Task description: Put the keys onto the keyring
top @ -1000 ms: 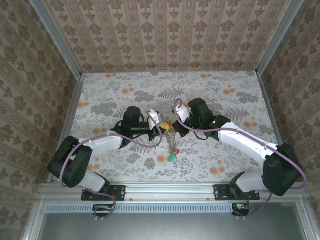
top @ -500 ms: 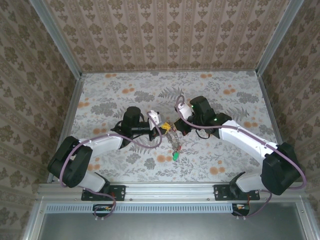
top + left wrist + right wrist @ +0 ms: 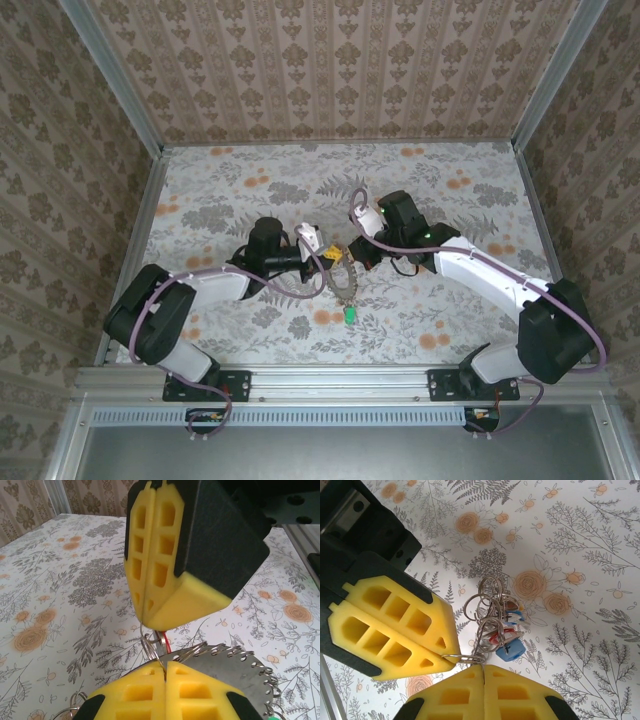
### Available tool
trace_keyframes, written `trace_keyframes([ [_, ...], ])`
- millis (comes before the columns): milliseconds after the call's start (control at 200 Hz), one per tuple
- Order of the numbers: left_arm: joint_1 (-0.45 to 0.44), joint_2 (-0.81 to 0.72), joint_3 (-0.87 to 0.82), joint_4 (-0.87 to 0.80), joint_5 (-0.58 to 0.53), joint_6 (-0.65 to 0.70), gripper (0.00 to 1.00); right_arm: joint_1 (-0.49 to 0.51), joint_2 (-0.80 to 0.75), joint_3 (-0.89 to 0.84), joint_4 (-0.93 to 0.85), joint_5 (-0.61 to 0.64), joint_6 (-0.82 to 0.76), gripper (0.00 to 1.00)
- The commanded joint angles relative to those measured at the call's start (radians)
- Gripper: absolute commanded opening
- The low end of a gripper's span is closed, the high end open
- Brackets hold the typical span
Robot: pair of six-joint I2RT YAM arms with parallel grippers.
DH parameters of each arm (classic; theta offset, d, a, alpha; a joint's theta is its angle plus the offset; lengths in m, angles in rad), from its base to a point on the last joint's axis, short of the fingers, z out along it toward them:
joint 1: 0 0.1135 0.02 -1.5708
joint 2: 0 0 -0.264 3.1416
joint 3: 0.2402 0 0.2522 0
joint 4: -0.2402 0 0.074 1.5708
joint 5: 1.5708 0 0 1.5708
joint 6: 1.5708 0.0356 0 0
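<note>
Keyring [image 3: 347, 288] hangs over table [image 3: 450, 200] between both grippers, green tag [image 3: 349, 315] lowest. L gripper [image 3: 164, 672] and R gripper [image 3: 484, 672] are each pinched tight on its thin wire, tips nearly touching. Keys [image 3: 509, 650] w/ blue and red tags dangle on small rings, blades hidden. Wire's path btwn pads unclear.

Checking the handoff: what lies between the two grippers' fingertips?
In the left wrist view, a thin wire loop of the keyring bridges the short gap between the left gripper and right gripper, both shut on it.
</note>
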Motion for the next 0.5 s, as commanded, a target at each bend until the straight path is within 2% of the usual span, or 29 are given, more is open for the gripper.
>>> trace_keyframes([
  [0, -0.013, 0.028, -0.034, 0.076, 0.015, -0.038, 0.0, -0.013, -0.011, 0.022, 0.011, 0.055, -0.006, 0.0],
  [320, -0.019, 0.069, -0.044, 0.108, -0.016, -0.048, 0.0, -0.002, -0.054, 0.02, 0.011, 0.035, -0.024, 0.0],
  [395, -0.019, 0.069, -0.052, 0.133, -0.027, -0.061, 0.06, 0.001, -0.056, 0.022, 0.005, 0.036, -0.03, 0.0],
  [495, -0.019, 0.063, -0.056, 0.148, -0.032, -0.068, 0.07, 0.007, -0.054, 0.03, -0.01, 0.034, -0.045, 0.0],
])
